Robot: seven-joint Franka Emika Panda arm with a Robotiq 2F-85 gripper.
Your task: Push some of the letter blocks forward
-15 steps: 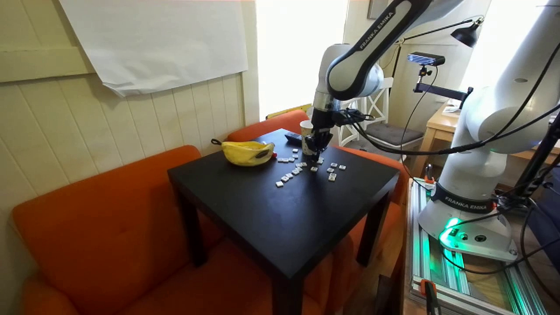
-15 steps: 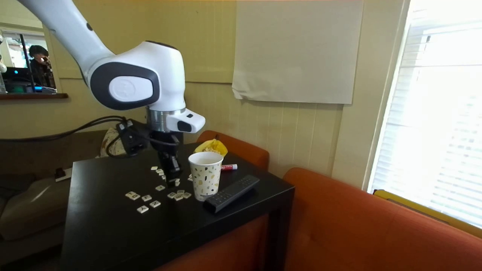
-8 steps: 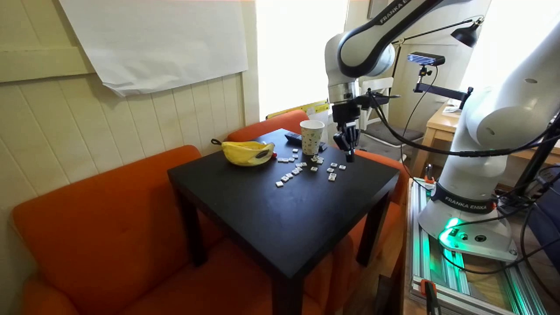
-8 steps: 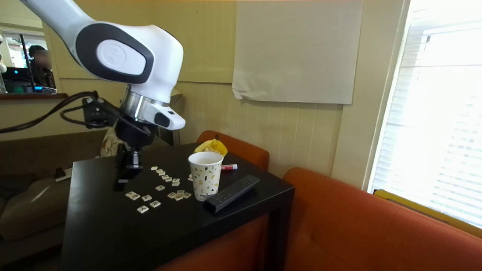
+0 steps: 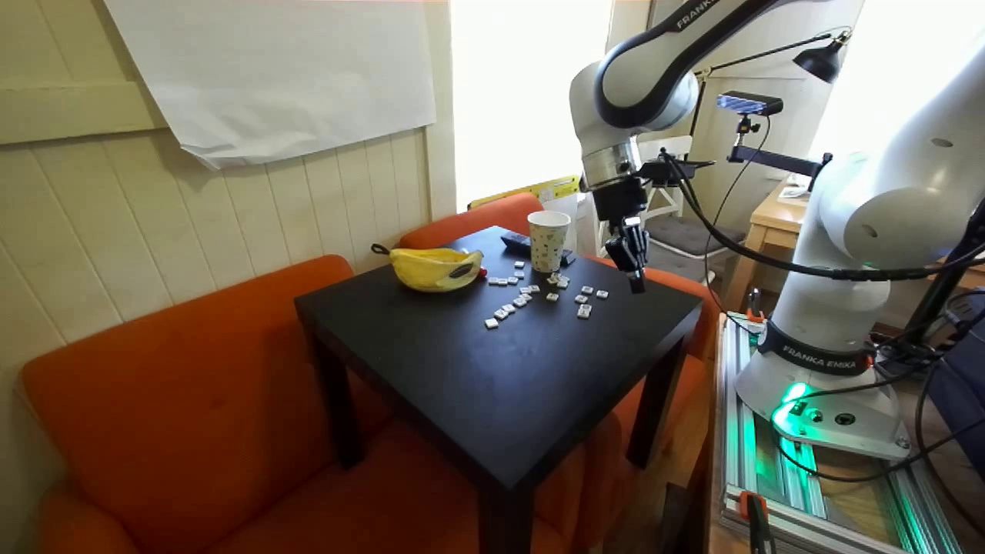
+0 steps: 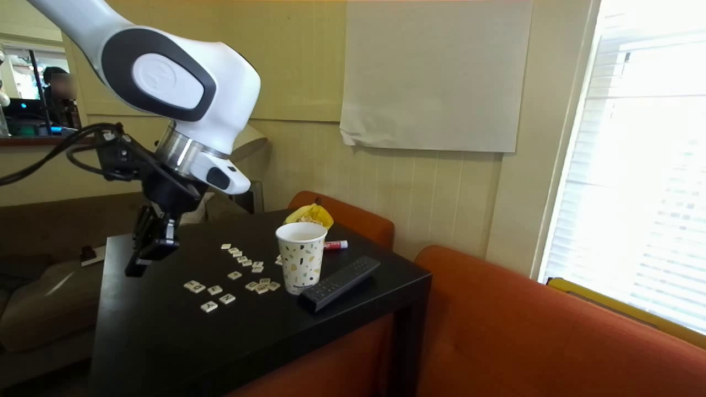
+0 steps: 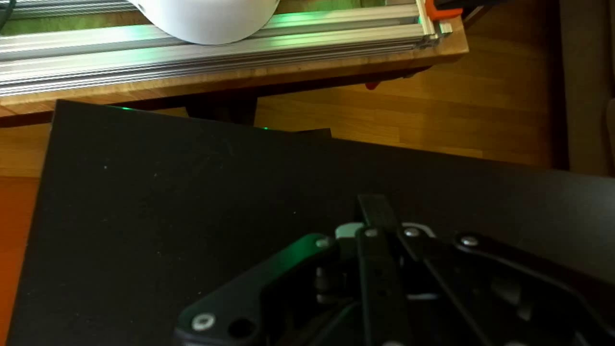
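The letter blocks are small whitish tiles, scattered over the far half of the black table in the first exterior view and around its middle in the second. A loose row of them (image 5: 508, 308) runs toward the banana, and a looser group (image 5: 584, 311) lies nearer the robot. Dark letters show on some tiles (image 6: 209, 306), while a few others (image 6: 262, 286) cluster beside the cup. My gripper (image 5: 637, 286) hangs tilted above the robot's side of the table, apart from every tile. In the wrist view the gripper (image 7: 375, 204) is shut, its fingertips together with nothing visible between them; no tiles appear there.
A patterned paper cup (image 6: 301, 259) stands right by the tiles, with a black remote (image 6: 339, 282) beside it. The yellow banana-shaped holder (image 5: 435, 269) and a red tube (image 6: 335, 245) lie farther off. The table edge (image 7: 288, 132) runs close to the robot's base frame.
My gripper has pulled back from among the tiles near the cup toward the robot's side, rising and tilting. The cup is uncovered in an exterior view. The tiles look unmoved.
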